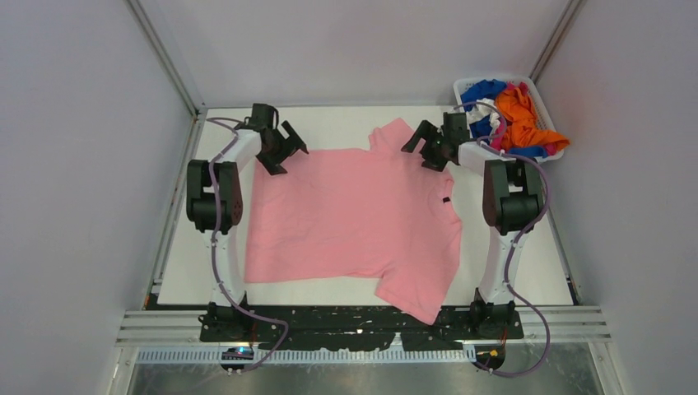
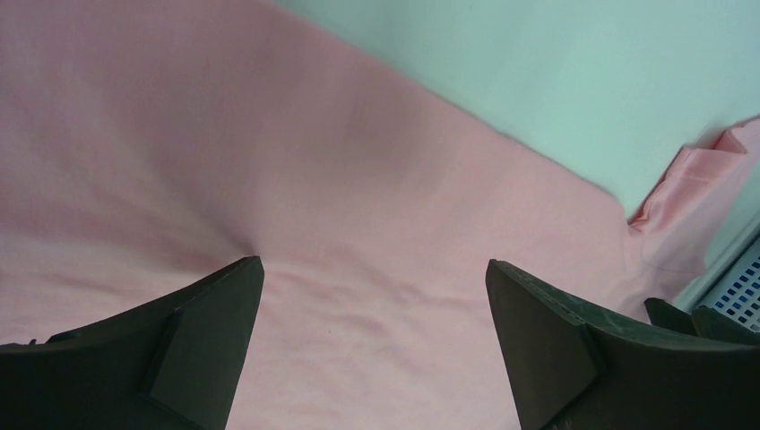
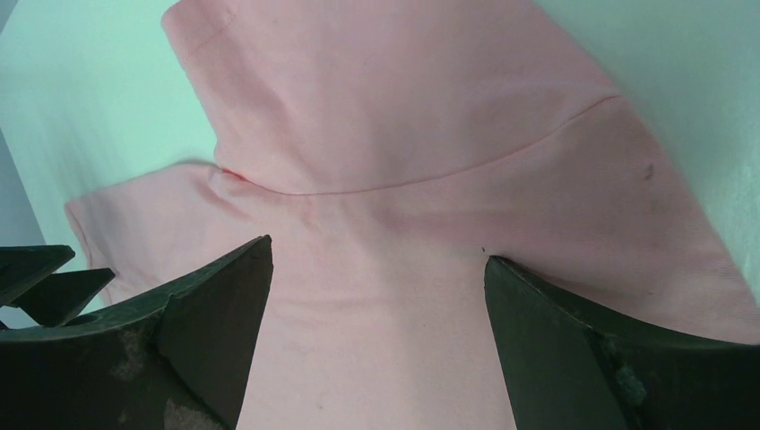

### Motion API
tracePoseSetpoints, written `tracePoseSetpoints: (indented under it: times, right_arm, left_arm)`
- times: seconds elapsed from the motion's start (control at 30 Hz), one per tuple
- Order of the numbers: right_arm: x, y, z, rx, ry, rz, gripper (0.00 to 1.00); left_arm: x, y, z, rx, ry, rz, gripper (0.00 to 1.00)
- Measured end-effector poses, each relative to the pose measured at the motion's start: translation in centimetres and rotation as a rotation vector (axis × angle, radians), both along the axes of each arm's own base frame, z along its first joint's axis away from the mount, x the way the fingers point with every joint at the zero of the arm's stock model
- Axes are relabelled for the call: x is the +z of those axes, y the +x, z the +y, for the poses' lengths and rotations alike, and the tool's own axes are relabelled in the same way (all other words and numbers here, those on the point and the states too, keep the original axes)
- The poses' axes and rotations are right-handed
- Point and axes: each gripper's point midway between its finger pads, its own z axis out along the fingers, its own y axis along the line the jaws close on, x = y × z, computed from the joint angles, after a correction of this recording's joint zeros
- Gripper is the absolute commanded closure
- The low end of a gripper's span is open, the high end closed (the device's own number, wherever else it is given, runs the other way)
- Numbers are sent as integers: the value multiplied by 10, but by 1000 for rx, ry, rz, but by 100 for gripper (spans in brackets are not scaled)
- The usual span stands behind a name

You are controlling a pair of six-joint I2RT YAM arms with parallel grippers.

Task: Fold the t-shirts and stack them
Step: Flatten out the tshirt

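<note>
A light pink t-shirt [image 1: 350, 218] lies spread flat on the white table, collar to the right with a dark neck label [image 1: 445, 200]. One sleeve points to the back, the other hangs over the near edge. My left gripper [image 1: 286, 152] is open over the shirt's far left corner; the cloth [image 2: 358, 224] fills its wrist view between the fingers [image 2: 211, 336]. My right gripper [image 1: 421, 141] is open over the far sleeve and shoulder seam [image 3: 403, 179]. Orange [image 1: 520, 122], royal blue [image 1: 481, 90], white and hot pink shirts lie bunched in the basket.
A white slotted plastic basket [image 1: 543, 99] stands at the table's back right corner, close behind the right arm. Its mesh wall shows at the right edge of the left wrist view [image 2: 739, 291]. White enclosure walls and metal posts surround the table [image 1: 346, 119].
</note>
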Motion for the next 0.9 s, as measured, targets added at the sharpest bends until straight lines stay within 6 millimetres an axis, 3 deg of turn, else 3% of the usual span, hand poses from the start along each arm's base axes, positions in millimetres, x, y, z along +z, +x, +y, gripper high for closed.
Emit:
tracePoseSetpoints:
  times: [0.17, 0.43, 0.57, 0.67, 0.77, 0.83, 0.9]
  right_arm:
    - [2, 8, -9, -60, 26, -1, 5]
    - [2, 11, -24, -121, -18, -12, 4]
    - [9, -4, -35, -128, -67, -3, 5]
    - [27, -24, -41, -123, -99, -29, 5]
    - [56, -49, -47, -123, -127, -88, 5]
    - [76, -70, -52, -135, -141, -134, 5]
    - [89, -93, -56, -149, -147, -174, 5]
  left_arm:
    - [7, 15, -2, 4, -3, 2, 0]
    - [17, 20, -6, -22, 3, -11, 0]
    - [33, 5, -9, -58, 30, -32, 0]
    - [62, -34, -5, -82, 78, -65, 0]
    - [88, -89, 5, -80, 124, -110, 0]
    - [89, -138, 15, -73, 149, -115, 1]
    - [73, -183, 27, -52, 174, -87, 1]
